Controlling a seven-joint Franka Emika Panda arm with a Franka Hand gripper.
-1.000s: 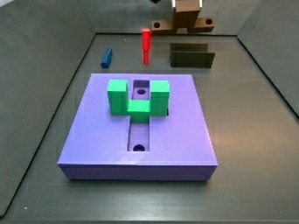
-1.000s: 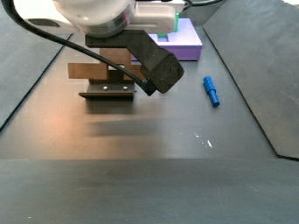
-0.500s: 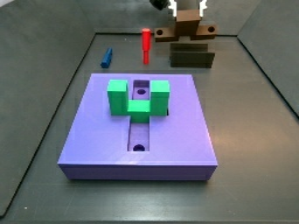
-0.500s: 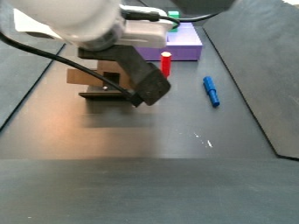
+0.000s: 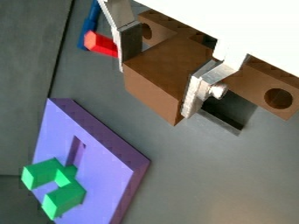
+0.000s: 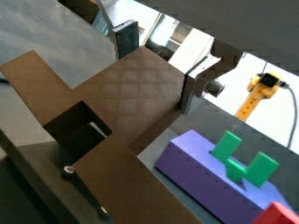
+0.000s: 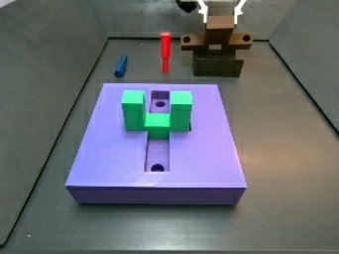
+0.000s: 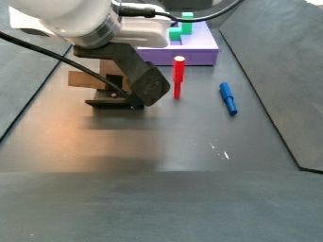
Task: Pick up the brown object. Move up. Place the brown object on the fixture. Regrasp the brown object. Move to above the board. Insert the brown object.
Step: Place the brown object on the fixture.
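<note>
One gripper (image 5: 163, 68) around brown object (image 5: 163, 74).

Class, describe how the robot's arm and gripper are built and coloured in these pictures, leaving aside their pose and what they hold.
The gripper, above the fixture, has two flat silver plate fingers. In a side view the arm is a rounded white shell with a black angular housing below it and thin black cables looping from it.
</note>
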